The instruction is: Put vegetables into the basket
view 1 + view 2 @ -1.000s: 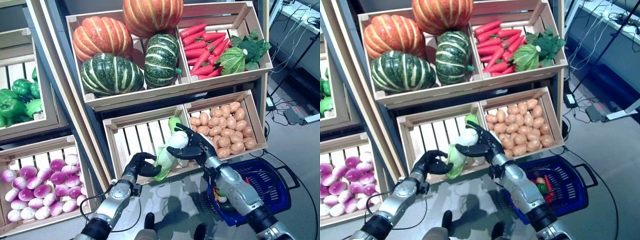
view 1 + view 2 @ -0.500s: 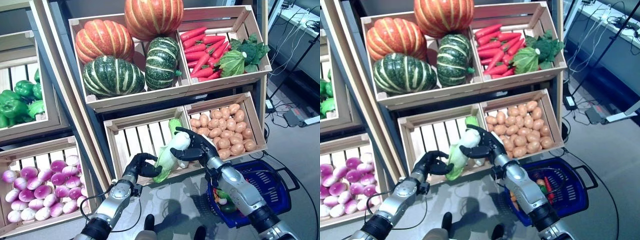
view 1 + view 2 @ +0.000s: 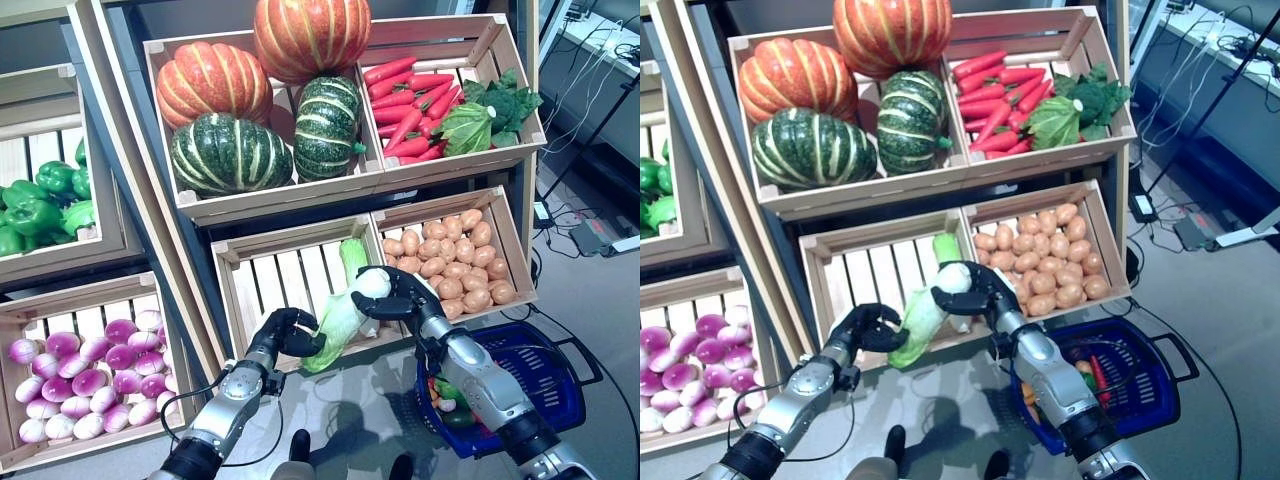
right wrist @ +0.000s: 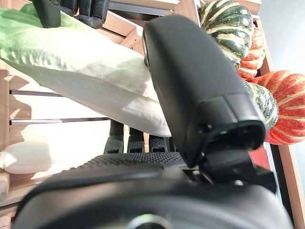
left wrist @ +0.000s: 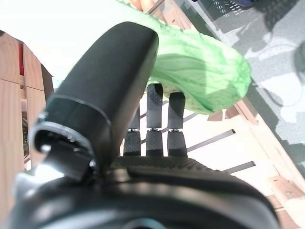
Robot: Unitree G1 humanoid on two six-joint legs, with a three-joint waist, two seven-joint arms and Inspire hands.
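A napa cabbage (image 3: 340, 318) with a white base and green leaves hangs slanted over the front edge of the slatted lower crate (image 3: 262, 285). My left hand (image 3: 285, 332) is shut on its green leafy end (image 5: 200, 71), thumb over it and fingers under. My right hand (image 3: 405, 300) is shut on its white base (image 4: 95, 76). A second cabbage (image 3: 352, 256) lies in the crate behind it. The blue basket (image 3: 565, 405) stands on the floor at the lower right, under my right forearm, with a few vegetables inside.
The potato crate (image 3: 445, 260) is right of the cabbage crate. Pumpkins (image 3: 225, 150), carrots (image 3: 405, 95) and leafy greens (image 3: 490, 105) fill the upper crates. Green peppers (image 3: 40, 200) and purple turnips (image 3: 80, 360) are at the left.
My right hand has curled more round the cabbage's white base, and that end has shifted slightly right and down. The left hand keeps its hold. The camera has shifted a little.
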